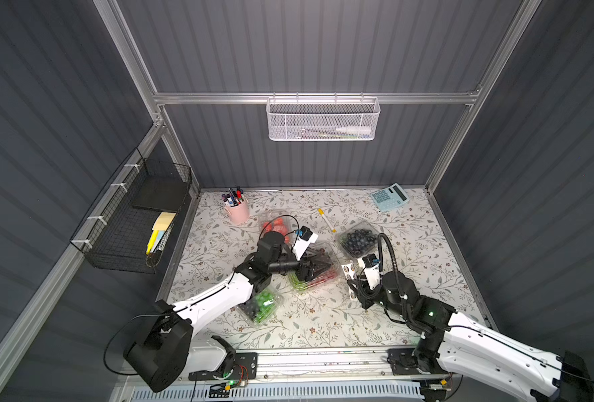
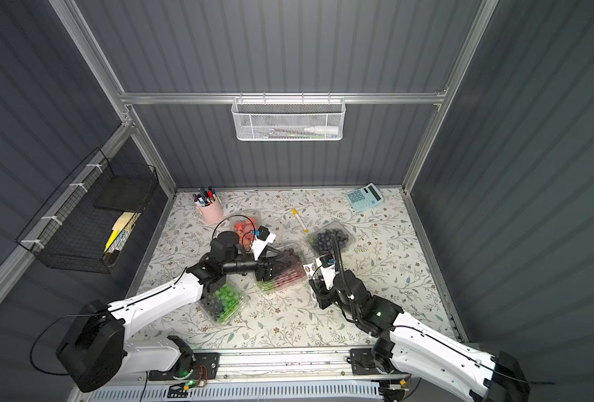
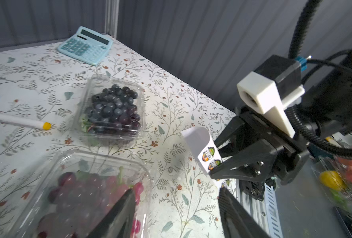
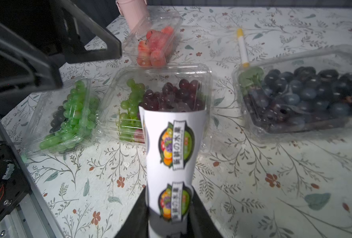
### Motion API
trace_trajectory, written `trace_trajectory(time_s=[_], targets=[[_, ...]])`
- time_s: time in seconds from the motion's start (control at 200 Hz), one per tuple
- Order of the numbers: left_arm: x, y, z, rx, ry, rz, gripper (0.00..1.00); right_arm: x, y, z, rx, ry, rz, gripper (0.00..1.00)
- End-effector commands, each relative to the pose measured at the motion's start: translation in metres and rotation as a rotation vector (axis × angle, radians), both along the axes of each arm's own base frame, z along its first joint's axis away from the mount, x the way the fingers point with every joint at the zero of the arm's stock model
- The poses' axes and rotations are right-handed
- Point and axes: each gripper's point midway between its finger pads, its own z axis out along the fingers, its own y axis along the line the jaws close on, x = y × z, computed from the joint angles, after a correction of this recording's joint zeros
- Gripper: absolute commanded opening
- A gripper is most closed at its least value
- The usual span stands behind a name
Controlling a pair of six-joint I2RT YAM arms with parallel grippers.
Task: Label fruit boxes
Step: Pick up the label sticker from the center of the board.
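Pink pen cup (image 1: 238,210) at table's (image 1: 323,320) back-left corner, blue calculator (image 1: 389,197) back-right, yellow-capped marker (image 1: 327,220) lying btwn. Sticker sheet (image 4: 171,144) stands curled, right of middle. White mesh basket (image 1: 323,115) on back wall; black wire basket (image 1: 125,236), left wall.

place: robot lab cell | evidence: grey panelled walls (image 1: 323,52), aluminium frame (image 1: 219,98), floral tabletop (image 1: 306,327), calculator (image 1: 389,197), pen cup (image 1: 238,210)

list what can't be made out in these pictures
- strawberry box: partly hidden by the left arm in both top views.
- sticker sheet: print too small in the top views.
- white mesh basket: contents blurred behind the mesh.
- green-and-red grape box: blurred and cut off by the edge in the left wrist view.
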Motion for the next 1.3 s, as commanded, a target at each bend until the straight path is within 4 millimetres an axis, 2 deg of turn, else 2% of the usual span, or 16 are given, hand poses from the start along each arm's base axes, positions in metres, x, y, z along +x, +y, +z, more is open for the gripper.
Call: trace_trajectory(time_s=[0.0,0.105,0.285,0.425,0.49,0.595,0.67,0.805,0.976,1.071,1.136,1.291], targets=[[-0.002,-0.014,0.010,-0.020,-0.048,-0.058,0.65,0.004,0.014,0.020,0.019,-0.085,0.065,0.30],[-0.008,-0.024,0.012,-0.028,-0.036,-0.101,0.65,0.007,0.021,0.025,0.015,-0.100,0.085,0.30],[-0.013,-0.030,0.019,-0.079,-0.031,-0.131,0.67,0.011,0.031,0.030,0.012,-0.116,0.112,0.30],[-0.013,-0.034,0.020,-0.096,-0.010,-0.135,0.64,0.011,0.036,0.033,0.031,-0.126,0.128,0.30],[-0.013,-0.035,0.021,-0.105,-0.007,-0.136,0.58,0.011,0.038,0.034,0.039,-0.134,0.134,0.30],[-0.014,-0.036,0.022,-0.110,-0.007,-0.147,0.54,0.012,0.038,0.036,0.037,-0.143,0.136,0.30],[-0.017,-0.036,0.023,-0.112,-0.013,-0.166,0.45,0.012,0.039,0.037,0.037,-0.148,0.139,0.30],[-0.022,-0.037,0.023,-0.111,-0.006,-0.191,0.36,0.011,0.040,0.038,0.037,-0.154,0.151,0.30],[-0.026,-0.038,0.024,-0.098,-0.013,-0.221,0.16,0.010,0.040,0.037,0.027,-0.158,0.163,0.31],[-0.026,-0.035,0.023,-0.070,-0.048,-0.220,0.07,0.008,0.039,0.035,0.004,-0.187,0.183,0.41],[-0.027,-0.031,0.023,-0.047,-0.085,-0.219,0.01,0.005,0.037,0.037,-0.006,-0.212,0.202,0.53],[-0.037,-0.020,0.024,0.026,-0.193,-0.259,0.00,-0.007,0.036,0.047,0.005,-0.232,0.312,0.75]])
